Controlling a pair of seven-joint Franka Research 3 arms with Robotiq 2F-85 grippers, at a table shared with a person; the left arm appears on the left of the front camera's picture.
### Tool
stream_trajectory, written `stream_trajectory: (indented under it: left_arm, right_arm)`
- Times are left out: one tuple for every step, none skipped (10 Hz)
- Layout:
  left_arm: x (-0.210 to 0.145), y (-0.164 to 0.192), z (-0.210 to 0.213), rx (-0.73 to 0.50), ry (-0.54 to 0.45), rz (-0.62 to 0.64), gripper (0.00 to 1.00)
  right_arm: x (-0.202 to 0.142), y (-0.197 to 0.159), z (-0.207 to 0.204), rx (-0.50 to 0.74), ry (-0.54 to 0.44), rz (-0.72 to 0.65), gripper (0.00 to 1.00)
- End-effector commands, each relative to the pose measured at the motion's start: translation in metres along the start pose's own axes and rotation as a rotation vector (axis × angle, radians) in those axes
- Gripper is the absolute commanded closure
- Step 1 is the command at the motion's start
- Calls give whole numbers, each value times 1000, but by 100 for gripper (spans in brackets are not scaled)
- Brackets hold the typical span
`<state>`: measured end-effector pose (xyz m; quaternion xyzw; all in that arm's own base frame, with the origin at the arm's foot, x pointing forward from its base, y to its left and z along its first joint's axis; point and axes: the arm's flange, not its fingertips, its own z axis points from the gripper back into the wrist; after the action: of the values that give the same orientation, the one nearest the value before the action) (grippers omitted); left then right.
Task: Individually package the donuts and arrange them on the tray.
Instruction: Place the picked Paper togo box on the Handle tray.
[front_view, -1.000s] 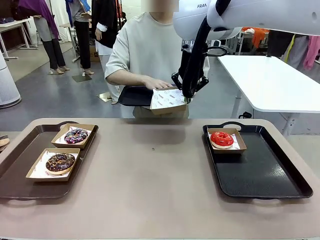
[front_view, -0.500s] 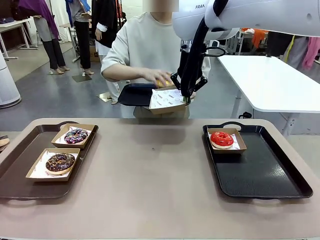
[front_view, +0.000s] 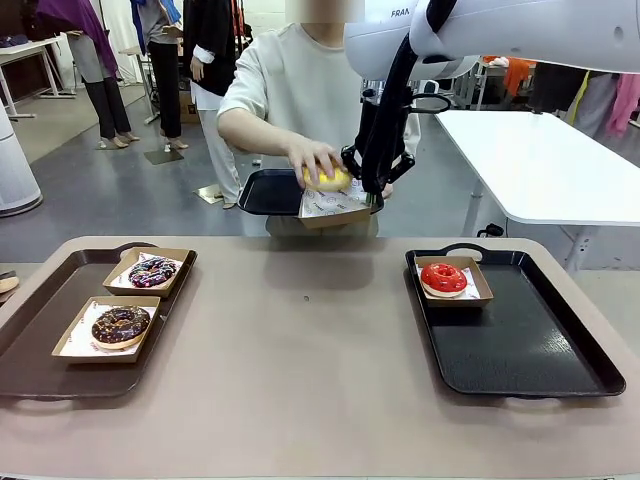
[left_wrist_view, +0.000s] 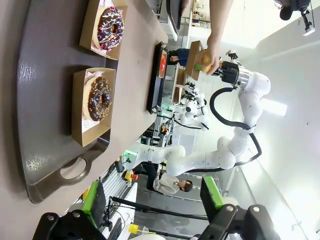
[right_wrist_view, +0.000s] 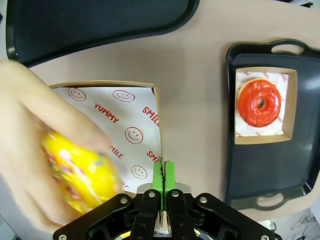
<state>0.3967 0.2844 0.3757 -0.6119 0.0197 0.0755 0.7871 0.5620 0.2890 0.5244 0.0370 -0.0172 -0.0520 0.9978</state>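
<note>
Yellow, sprinkled ring donut (front_view: 329, 179) sits pinched in the person's hand (front_view: 313, 160) at upper centre of the front view, just over the square paper-lined cardboard box (front_view: 335, 204) whose right wall the right gripper (front_view: 374, 195) clamps shut between its green pads.

A yellow donut (right_wrist_view: 80, 177) with pale sprinkles, over white liner paper (right_wrist_view: 120, 130) printed with red smileys, "YUMMY" and "SMILE". A glossy red donut (front_view: 443, 277) sits in a tan box (front_view: 478, 290) on a black tray (front_view: 530, 340); chocolate-brown (front_view: 121, 324) and purple-pink-sprinkled donuts (front_view: 152, 271) rest on a dark brown tray (front_view: 40, 340).
</note>
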Motion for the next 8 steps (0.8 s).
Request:
stream_trajectory:
  left_arm:
    - [-1, -1, 2, 0, -4, 1, 0]
    - [-1, -1, 2, 0, -4, 1, 0]
    - [-1, -1, 2, 0, -4, 1, 0]
    - [-1, -1, 2, 0, -4, 1, 0]
    - [-1, -1, 2, 0, -4, 1, 0]
    - [-1, -1, 2, 0, -4, 1, 0]
    - [-1, -1, 2, 0, -4, 1, 0]
    - [-1, -1, 2, 0, -4, 1, 0]
  right_arm:
    - [-3, -3, 1, -3, -2, -3, 100]
    - [-3, -3, 1, -3, -2, -3, 100]
    - [-3, -3, 1, -3, -2, -3, 100]
    - [-3, -3, 1, -3, -2, -3, 100]
    - [-3, -3, 1, -3, -2, -3, 100]
    - [-3, -3, 1, -3, -2, -3, 100]
    - [-3, -3, 1, -3, -2, -3, 100]
    - [-3, -3, 1, -3, -2, -3, 100]
